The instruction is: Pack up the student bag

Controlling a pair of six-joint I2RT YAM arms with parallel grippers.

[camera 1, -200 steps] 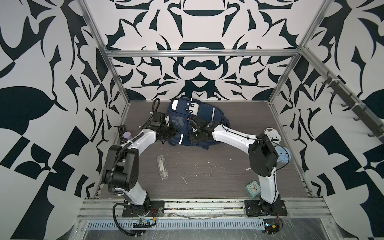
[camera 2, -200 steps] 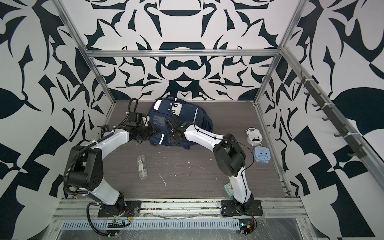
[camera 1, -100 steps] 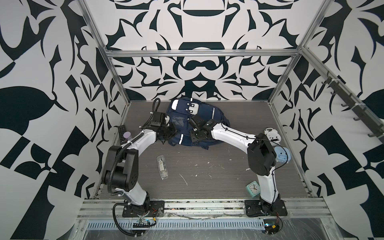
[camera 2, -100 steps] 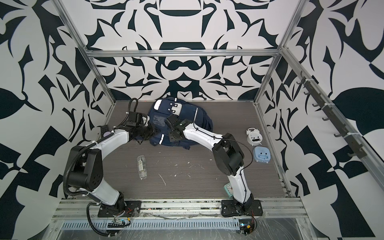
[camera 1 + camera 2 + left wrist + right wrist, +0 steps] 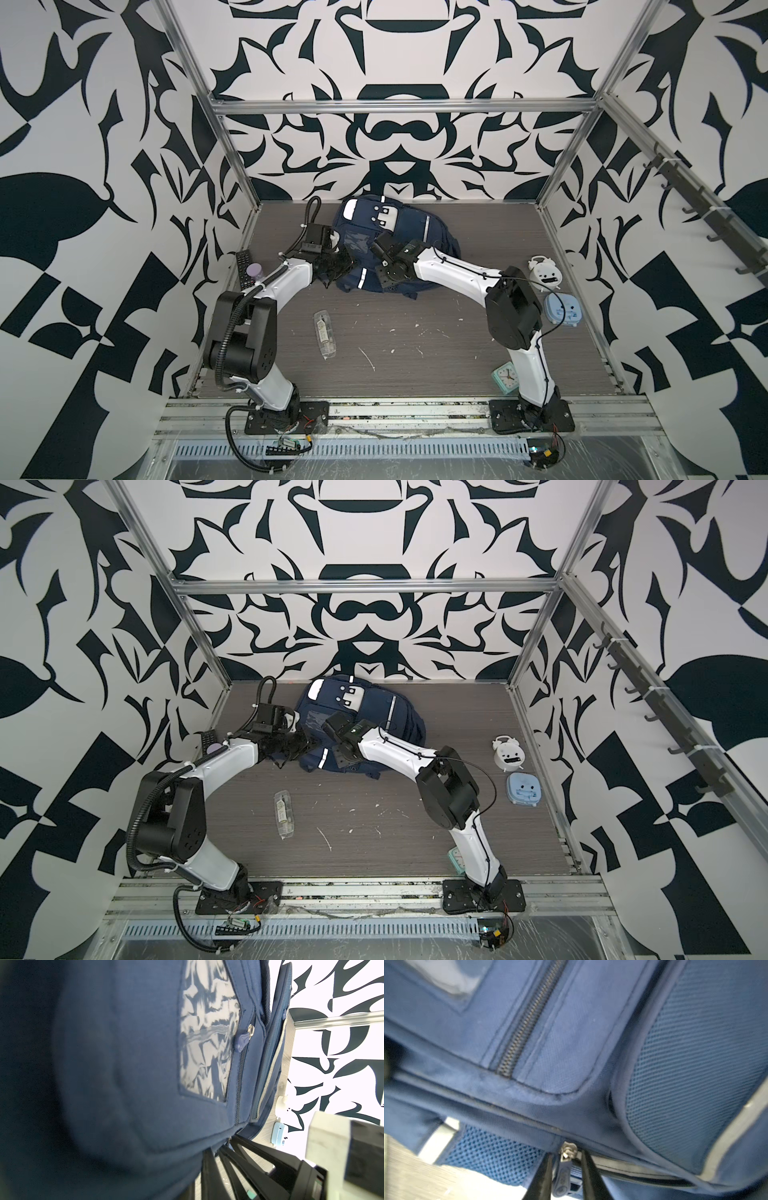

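a: top views first. where's the student bag (image 5: 399,224)?

b: in both top views it lies flat at the back of the table (image 5: 415,332), front face up, between the two arms. the left gripper (image 5: 338,266) sits at its left edge and the right gripper (image 5: 386,276) is over its near end.

a: why both on it?

b: my guess is that one braces the soft fabric so the other can work a zip. the things to pack lie loose outside it: a clear case (image 5: 325,340) with something pale inside, a white clock (image 5: 544,272), a blue clock (image 5: 563,313), and a mint clock (image 5: 508,376) by the right arm's base.

a: left wrist view?

b: navy fabric fills it, pressed close to the lens. the clear window pocket (image 5: 207,1043) shows only crinkled film, and i can make out nothing in it. i can pick out this gripper's own fingers at the bottom. its jaws are pressed together, but on what i cannot tell.

a: right wrist?

b: its two fingers stand narrow, one on each side of the zipper pull (image 5: 563,1180). a sliver of gap shows on each side, so it's not yet clamped.

a: and inside the bag?

b: hidden. no view shows the lining, so i judge packing hasn't properly begun.
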